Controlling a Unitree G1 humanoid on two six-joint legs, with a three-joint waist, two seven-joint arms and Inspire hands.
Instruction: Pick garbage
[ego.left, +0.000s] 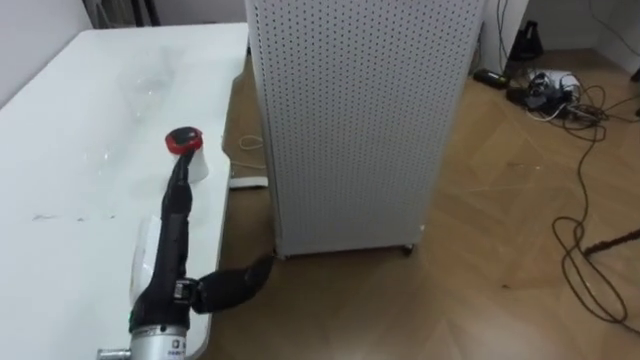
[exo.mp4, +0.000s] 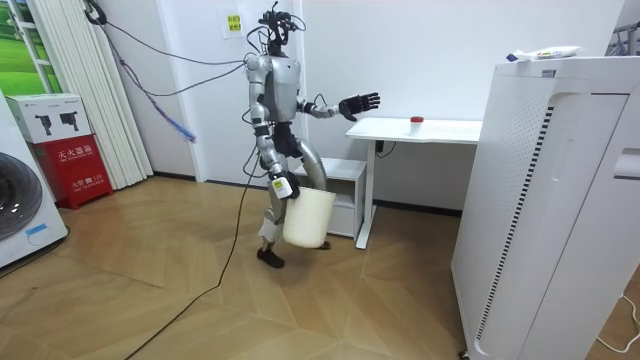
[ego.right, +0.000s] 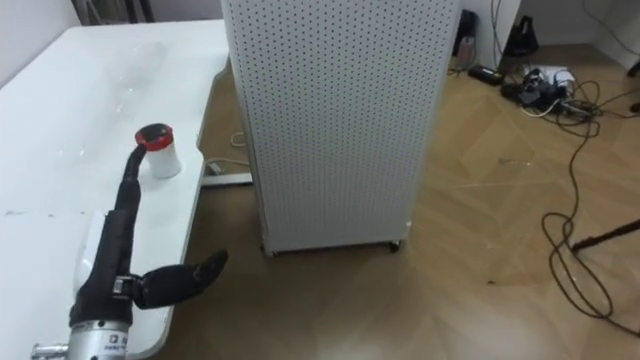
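Reaching out over the near edge of the white surface (ego.left: 70, 120), the left hand (ego.left: 163, 285) has its fingers straight and pressed together, with the thumb sticking out to the side; it holds nothing. In the eye views its fingertips line up with a small white cup (ego.left: 192, 158) with a red lid, which stands upright on the surface near the edge. The room view shows the hand raised in the air and still short of the cup. The lid hides what is in the cup.

A white bin (exo.mp4: 308, 218) hangs low beside the robot's leg at the right hand (exo.mp4: 281, 186); I cannot tell how those fingers are set, and the inside of the bin is not visible. The robot stands on the wooden floor just beside the surface.

A tall white perforated cabinet (ego.left: 350, 120) stands close beside the surface, and loose cables (ego.left: 585, 230) lie on the floor beyond it. A red box (exo.mp4: 75, 160) by the curtains carries print too small to read.
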